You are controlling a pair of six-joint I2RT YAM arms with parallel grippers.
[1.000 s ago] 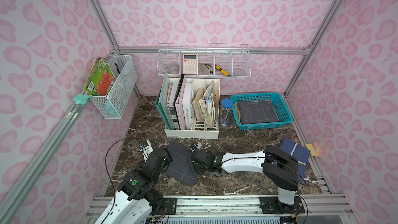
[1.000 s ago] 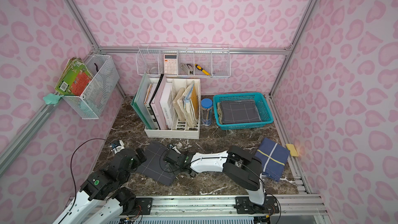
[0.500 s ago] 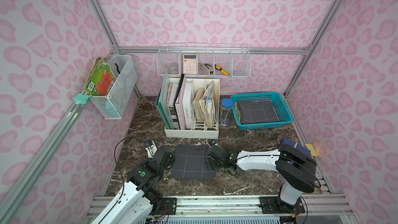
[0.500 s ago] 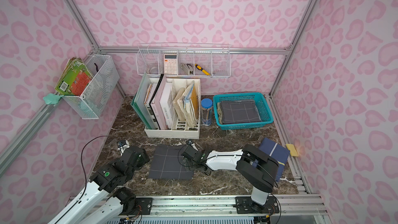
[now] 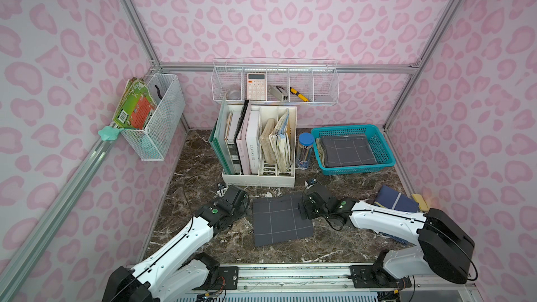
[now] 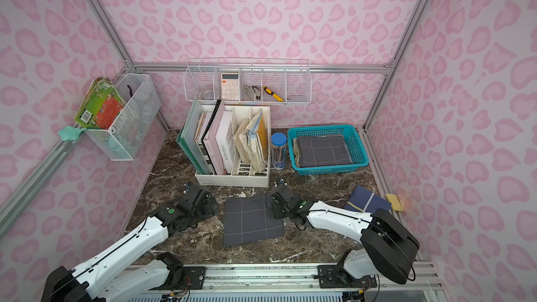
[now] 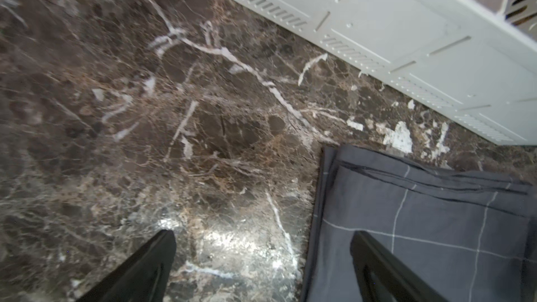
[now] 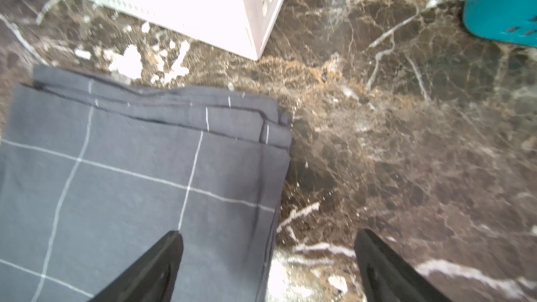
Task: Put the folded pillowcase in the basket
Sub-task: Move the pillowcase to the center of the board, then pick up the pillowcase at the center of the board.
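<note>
The folded pillowcase (image 5: 280, 219) (image 6: 251, 219), dark grey with thin white grid lines, lies flat on the marble table near the front. My left gripper (image 5: 247, 208) (image 7: 263, 239) is open astride its left edge, one finger (image 7: 369, 251) over the cloth and the other over bare marble. My right gripper (image 5: 300, 209) (image 8: 268, 238) is open astride the right edge of the pillowcase (image 8: 130, 169) in the same way. Neither holds anything. The teal basket (image 5: 357, 169) (image 6: 331, 169) stands at the back right, with a folded grey grid cloth lying in it.
A white file organizer (image 5: 258, 180) with books stands just behind the pillowcase, with a blue-lidded pencil jar (image 5: 305, 149) beside it. A navy folded cloth (image 5: 395, 201) and a yellow sponge (image 5: 420, 200) lie at the right. White wire baskets (image 5: 274, 82) (image 5: 157, 117) hang on the walls.
The pillowcase has turned from a skewed diamond to lying square and flat. Both grippers have moved right to its side edges, and the right arm has swung back.
</note>
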